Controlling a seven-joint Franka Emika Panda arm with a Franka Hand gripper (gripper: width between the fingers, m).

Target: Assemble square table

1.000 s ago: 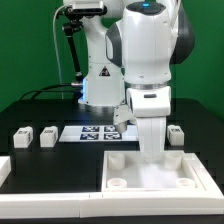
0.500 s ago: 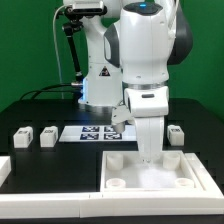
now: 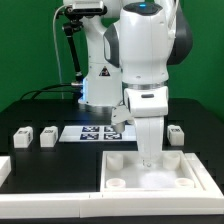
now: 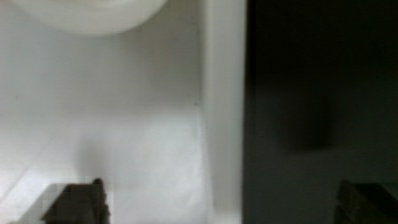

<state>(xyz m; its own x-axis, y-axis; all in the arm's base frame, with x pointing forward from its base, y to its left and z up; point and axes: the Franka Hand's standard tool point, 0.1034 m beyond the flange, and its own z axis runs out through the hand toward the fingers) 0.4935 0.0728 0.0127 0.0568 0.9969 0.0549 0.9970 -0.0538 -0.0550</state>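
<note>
The square table's white slab lies at the front of the black table, its round corner sockets facing up. My gripper hangs straight down over the slab's far rim, its fingers low against the slab. In the wrist view the gripper is open wide and empty. One dark finger is over the white slab and the other is over the dark table, with the slab's rim between them. A round socket shows further along the slab. Two white tagged legs lie at the exterior view's left and one leg at its right.
The marker board lies flat behind the slab. A white border rail sits at the exterior view's left edge. The robot's base stands at the back.
The arm has stayed still over the slab's far rim. The slab has shifted slightly toward the exterior view's left, and the legs have not moved.
</note>
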